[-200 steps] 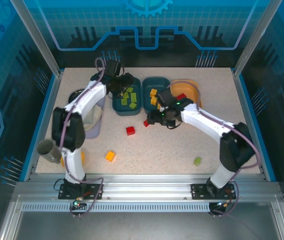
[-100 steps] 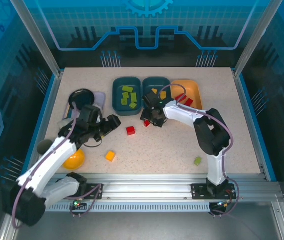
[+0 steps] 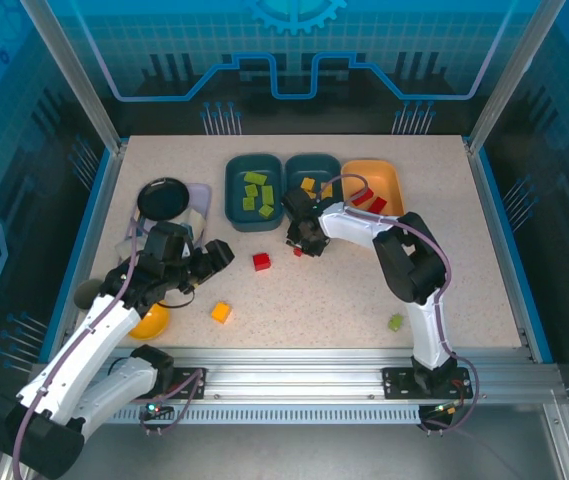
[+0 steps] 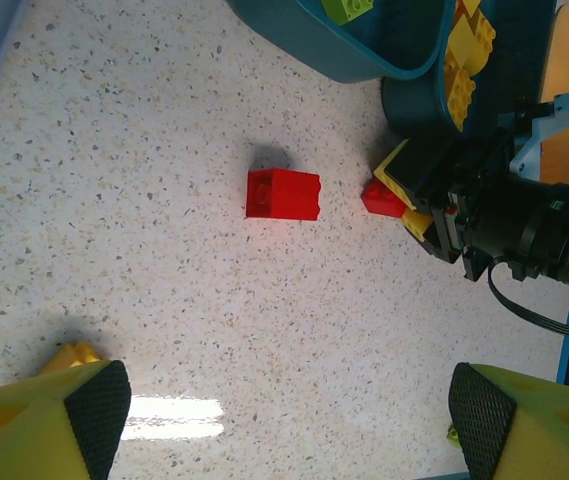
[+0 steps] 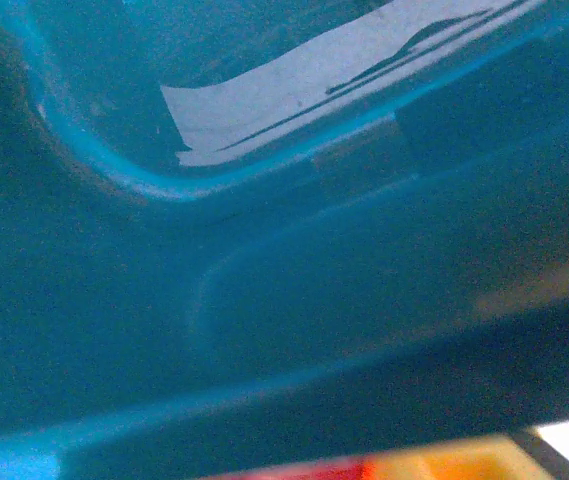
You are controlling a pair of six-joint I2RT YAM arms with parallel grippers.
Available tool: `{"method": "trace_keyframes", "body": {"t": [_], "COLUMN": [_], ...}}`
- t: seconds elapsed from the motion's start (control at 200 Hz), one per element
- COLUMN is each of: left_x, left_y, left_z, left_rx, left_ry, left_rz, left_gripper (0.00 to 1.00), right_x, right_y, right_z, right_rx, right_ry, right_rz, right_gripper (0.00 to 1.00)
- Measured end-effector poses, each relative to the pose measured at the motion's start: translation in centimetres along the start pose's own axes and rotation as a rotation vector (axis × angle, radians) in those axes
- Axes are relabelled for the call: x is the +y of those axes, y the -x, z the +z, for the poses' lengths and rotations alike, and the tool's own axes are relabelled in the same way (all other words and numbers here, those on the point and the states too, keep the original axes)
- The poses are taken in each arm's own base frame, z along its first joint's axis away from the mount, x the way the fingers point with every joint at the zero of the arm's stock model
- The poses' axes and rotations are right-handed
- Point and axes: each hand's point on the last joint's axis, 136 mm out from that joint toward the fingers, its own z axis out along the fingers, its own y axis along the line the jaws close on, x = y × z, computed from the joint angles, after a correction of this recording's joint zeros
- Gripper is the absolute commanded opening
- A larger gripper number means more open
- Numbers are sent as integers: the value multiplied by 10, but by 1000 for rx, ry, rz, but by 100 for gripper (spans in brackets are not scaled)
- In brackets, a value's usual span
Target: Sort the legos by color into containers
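Nearest my bases, a green brick [image 3: 395, 322] lies alone on the table [image 3: 364, 290], well over to my right. To the left, a yellow-orange brick [image 3: 221, 312] sits loose beside the round orange bowl [image 3: 149, 320], which is no part of the sorting.

A little farther out, my left pincer [image 3: 216, 254] hangs above the table with its jaws spread wide and nothing between them. It looks toward a red brick [image 3: 261, 261] standing free ahead of it.

Past that, my right pincer [image 3: 298, 240] is low, against the near wall of the middle tray. A smaller red brick [image 4: 379, 198] touches its yellow fingertips. The jaws look narrow there. My own wrist view is a blur of teal wall, so I cannot tell whether I have that brick pinched or merely beside me.

Farthest off stand the three containers in a row. The left teal tray [image 3: 230, 195] holds the green bricks [image 3: 256, 192], the middle teal tray [image 3: 314, 157] holds yellow ones [image 3: 308, 185], and the orange tray [image 3: 379, 175] has reds [image 3: 362, 197].

I judge the job mostly done. Four bricks remain outside: two reds, one yellow-orange and one green. Each needs carrying to the tray of its colour.
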Motion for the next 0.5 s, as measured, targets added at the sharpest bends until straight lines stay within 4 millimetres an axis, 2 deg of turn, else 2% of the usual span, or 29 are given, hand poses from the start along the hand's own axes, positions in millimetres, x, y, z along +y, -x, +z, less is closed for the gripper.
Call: {"method": "trace_keyframes", "body": {"t": [0.115, 0.225, 0.29, 0.39, 0.45, 0.5], "left_x": [2, 2, 2, 2, 3, 3], "left_y": [-1, -2, -2, -4, -6, -6], "left_z": [-1, -1, -1, 2, 6, 11], "left_rx": [5, 5, 7, 22, 41, 55], "left_ry": [5, 7, 7, 9, 17, 21], "left_rz": [7, 10, 10, 8, 5, 3], "left_gripper": [86, 85, 85, 85, 85, 85], "right_x": [-2, -19, -29, -33, -34, -38], "right_y": [1, -4, -4, 6, 21, 37], "right_z": [-2, -16, -38, -87, -120, -139], "right_rx": [-9, -12, -27, -81, -129, -169], "right_ry": [-3, -34, -43, -15, 21, 48], "right_rz": [17, 13, -2, -49, -73, -69], "right_gripper": [10, 5, 3, 3, 3, 3]}}
